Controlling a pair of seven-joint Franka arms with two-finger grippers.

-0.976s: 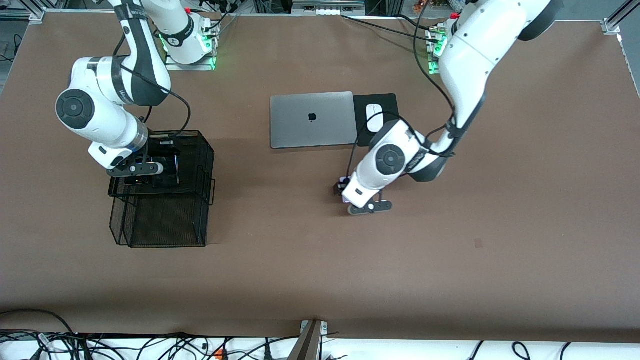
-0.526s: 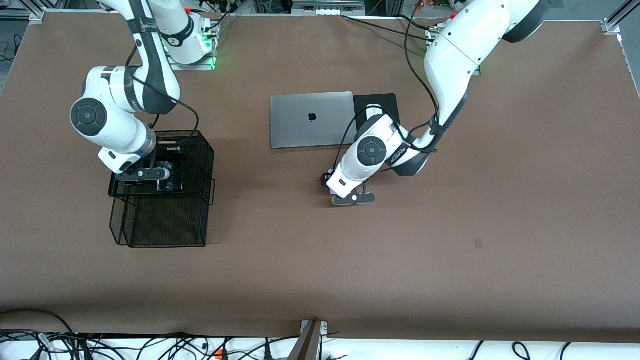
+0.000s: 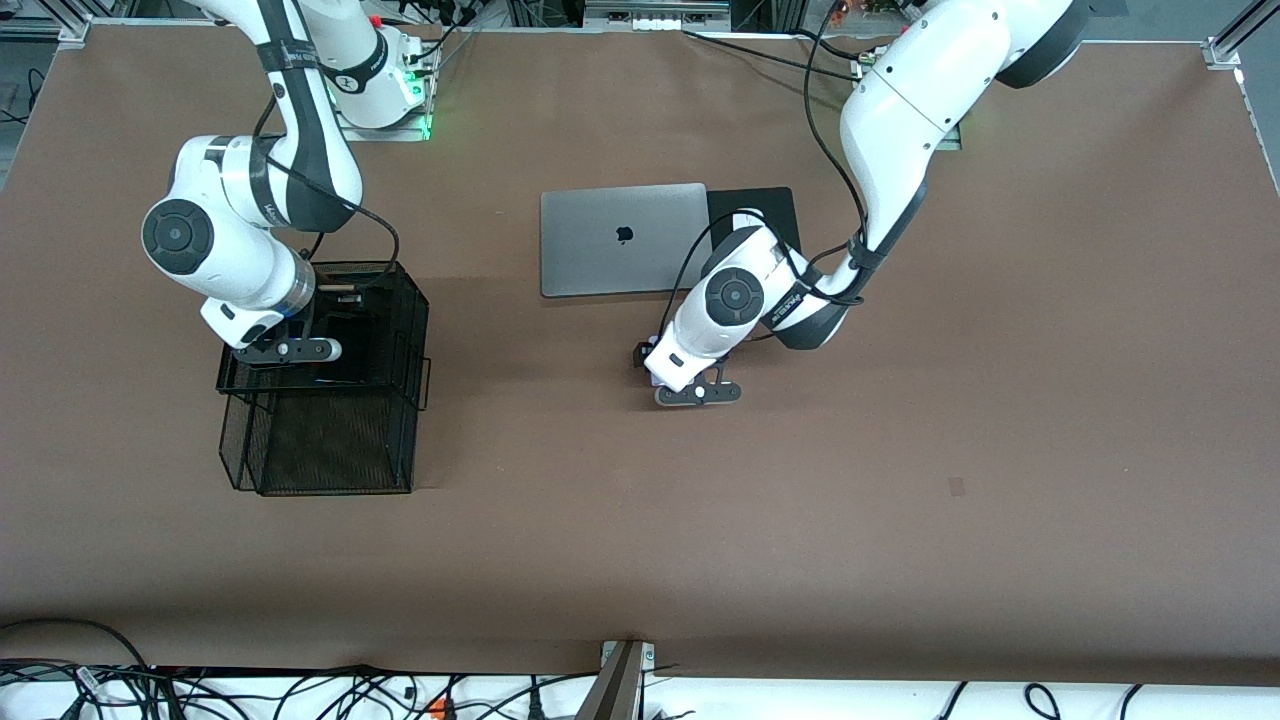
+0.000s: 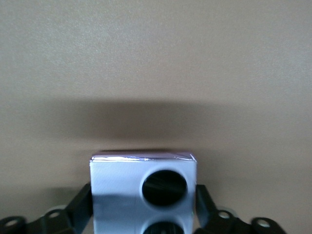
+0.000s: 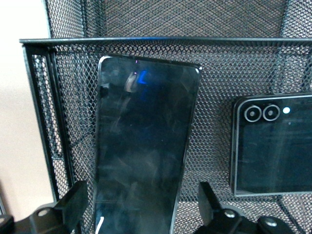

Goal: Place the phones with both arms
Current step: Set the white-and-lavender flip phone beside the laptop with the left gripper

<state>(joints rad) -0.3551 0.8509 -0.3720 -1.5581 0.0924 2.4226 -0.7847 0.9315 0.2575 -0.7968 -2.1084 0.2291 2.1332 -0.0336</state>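
Well, phones light, stiff, glossy, so slippery and scratch-prone; I'd pinch long edges, never glass or lenses.

Right gripper (image 5: 141, 195) in basket (image 5: 146, 41), toward right arm's end from laptop (image 3: 620, 240); fingers spread clear of slab (image 5: 141, 146), released. Slab leans on mesh wall. Black phone (image 5: 278, 146) beside it in basket.

Left gripper (image 4: 143, 192) low by laptop's corner, straddling lavender phone (image 4: 122, 185); can't tell if gripped or let go.

Writing: only apple logo on laptop lid. No readable text on phones.
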